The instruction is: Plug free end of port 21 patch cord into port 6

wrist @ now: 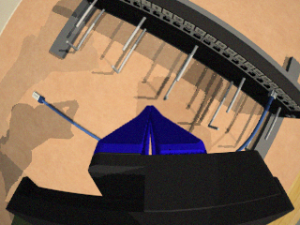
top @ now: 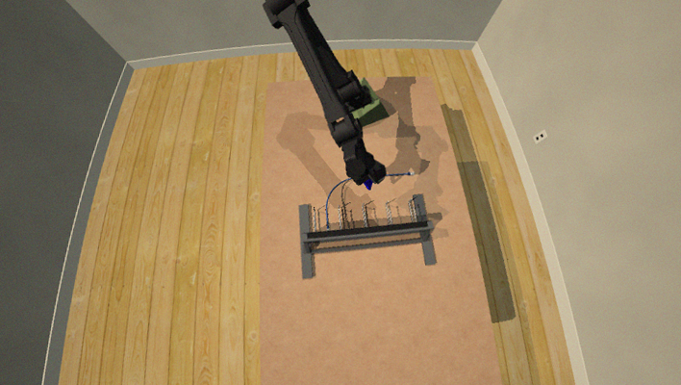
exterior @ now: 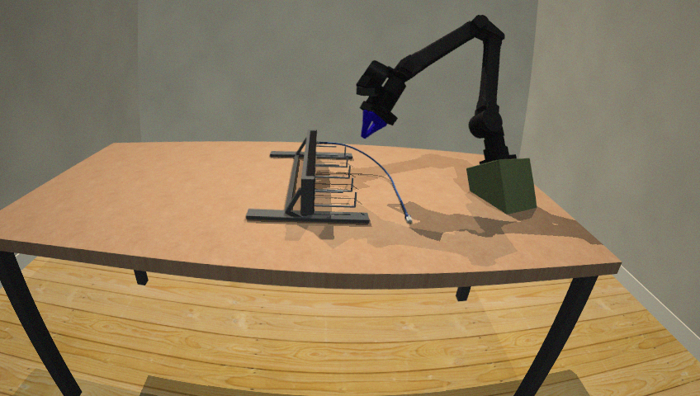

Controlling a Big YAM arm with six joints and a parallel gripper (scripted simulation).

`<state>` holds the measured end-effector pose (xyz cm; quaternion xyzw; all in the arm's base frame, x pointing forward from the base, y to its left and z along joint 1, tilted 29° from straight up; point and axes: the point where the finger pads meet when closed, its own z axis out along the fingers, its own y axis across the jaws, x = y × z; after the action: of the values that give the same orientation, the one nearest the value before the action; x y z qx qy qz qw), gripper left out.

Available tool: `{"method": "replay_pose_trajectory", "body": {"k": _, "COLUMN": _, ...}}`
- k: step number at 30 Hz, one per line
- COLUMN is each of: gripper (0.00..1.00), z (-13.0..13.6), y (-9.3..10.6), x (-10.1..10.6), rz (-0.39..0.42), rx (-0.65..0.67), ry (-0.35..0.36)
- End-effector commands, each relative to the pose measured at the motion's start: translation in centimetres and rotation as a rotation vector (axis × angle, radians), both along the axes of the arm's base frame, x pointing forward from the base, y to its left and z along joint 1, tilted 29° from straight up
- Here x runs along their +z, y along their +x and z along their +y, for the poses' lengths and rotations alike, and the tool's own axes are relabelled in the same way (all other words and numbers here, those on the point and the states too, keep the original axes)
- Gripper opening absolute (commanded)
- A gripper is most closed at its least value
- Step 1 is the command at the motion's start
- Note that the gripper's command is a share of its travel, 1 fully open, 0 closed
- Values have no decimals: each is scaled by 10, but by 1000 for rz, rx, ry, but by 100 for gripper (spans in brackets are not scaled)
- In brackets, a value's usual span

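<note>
The blue jaws of the gripper (exterior: 371,128) are shut tight and hold nothing. They hang high above the tabletop (exterior: 147,195). The cord's white plug (exterior: 408,220) lies flat below, nearer and to the robot's left, pointing away from the rack (exterior: 309,167).

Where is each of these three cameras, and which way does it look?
Top: high overhead, looking down on the table, rack and whole arm.
Exterior: beside the table, looking down at a slant, showing the rack end-on, the blue cord and the arm on its green base.
Wrist: on the arm, looking past the shut, empty gripper at the panel.
All three show rack and cord.
</note>
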<state>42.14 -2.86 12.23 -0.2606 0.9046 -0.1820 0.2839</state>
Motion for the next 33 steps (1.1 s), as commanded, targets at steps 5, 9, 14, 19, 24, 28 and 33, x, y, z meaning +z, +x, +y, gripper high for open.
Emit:
{"method": "replay_pose_trajectory", "body": {"k": 5, "gripper": 0, "z": 62, "y": 17, "x": -35, "rz": 222, "rx": 201, "ry": -138}}
{"method": "replay_pose_trajectory", "body": {"k": 9, "gripper": 0, "z": 94, "y": 9, "x": -66, "rz": 354, "rx": 304, "ry": -222}}
{"method": "replay_pose_trajectory", "body": {"k": 14, "gripper": 0, "z": 132, "y": -6, "x": -103, "rz": 514, "rx": 440, "ry": -348}}
{"method": "replay_pose_trajectory", "body": {"k": 19, "gripper": 0, "z": 157, "y": -21, "x": -130, "rz": 628, "rx": 545, "ry": -455}}
{"method": "replay_pose_trajectory", "body": {"k": 24, "gripper": 0, "z": 182, "y": -40, "x": -155, "rz": 739, "rx": 655, "ry": -576}}
{"method": "replay_pose_trajectory", "body": {"k": 28, "gripper": 0, "z": 179, "y": -49, "x": -161, "rz": 771, "rx": 669, "ry": -598}}
{"method": "replay_pose_trajectory", "body": {"k": 33, "gripper": 0, "z": 172, "y": -50, "x": -159, "rz": 768, "rx": 657, "ry": -591}}
